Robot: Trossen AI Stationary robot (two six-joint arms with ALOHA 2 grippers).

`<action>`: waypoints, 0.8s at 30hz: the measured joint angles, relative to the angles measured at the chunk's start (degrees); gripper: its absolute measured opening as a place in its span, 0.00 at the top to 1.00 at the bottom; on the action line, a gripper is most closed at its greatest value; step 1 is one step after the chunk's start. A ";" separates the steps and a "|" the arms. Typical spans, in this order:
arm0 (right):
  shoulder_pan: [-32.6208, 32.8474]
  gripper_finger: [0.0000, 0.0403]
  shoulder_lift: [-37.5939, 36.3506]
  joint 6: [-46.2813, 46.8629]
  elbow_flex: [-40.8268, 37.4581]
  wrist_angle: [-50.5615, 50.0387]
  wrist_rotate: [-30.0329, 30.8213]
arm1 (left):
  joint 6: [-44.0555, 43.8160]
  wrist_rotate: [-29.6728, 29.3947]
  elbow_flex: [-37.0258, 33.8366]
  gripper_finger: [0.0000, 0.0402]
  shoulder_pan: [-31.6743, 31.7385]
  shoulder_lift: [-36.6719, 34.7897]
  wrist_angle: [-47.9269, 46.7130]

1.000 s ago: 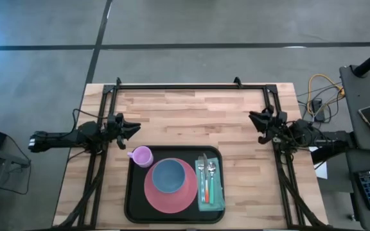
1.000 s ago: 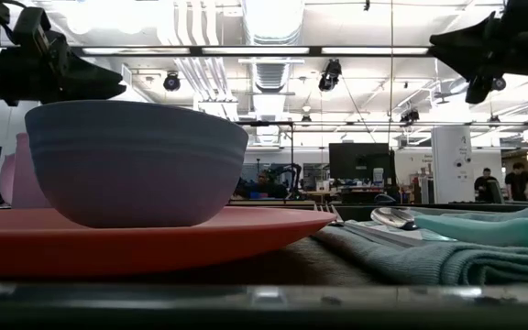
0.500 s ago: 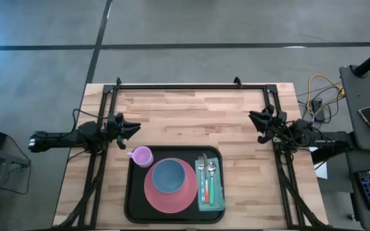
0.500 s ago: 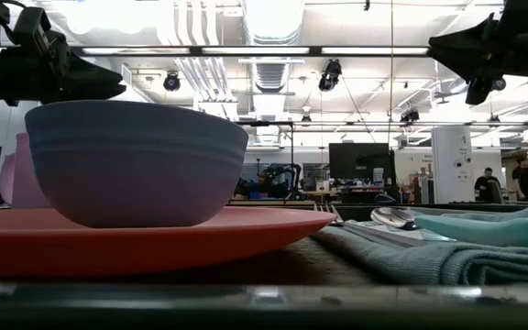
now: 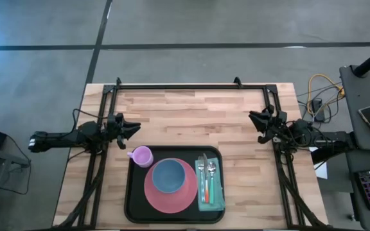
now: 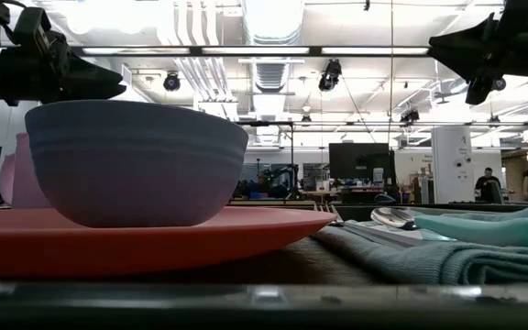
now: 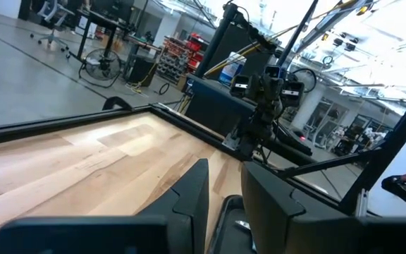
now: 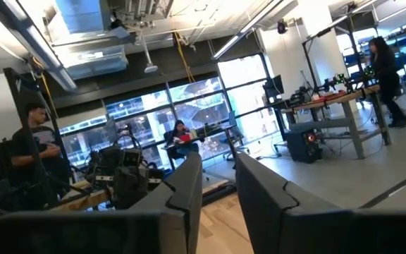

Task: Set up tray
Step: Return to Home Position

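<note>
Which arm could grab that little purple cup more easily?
Probably the left: the left gripper hangs right beside the purple cup at the tray corner, while the right gripper sits across the table.

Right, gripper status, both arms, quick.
Left gripper: open by a narrow gap, holding nothing.
Right gripper: open by a narrow gap, holding nothing.

Left gripper (image 5: 133,129), right gripper (image 5: 255,121), both raised, pointing inward
</note>
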 joint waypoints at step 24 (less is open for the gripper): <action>0.39 0.82 0.57 0.07 0.00 -0.07 0.00 | 0.01 0.02 0.09 0.83 0.00 13.05 -0.17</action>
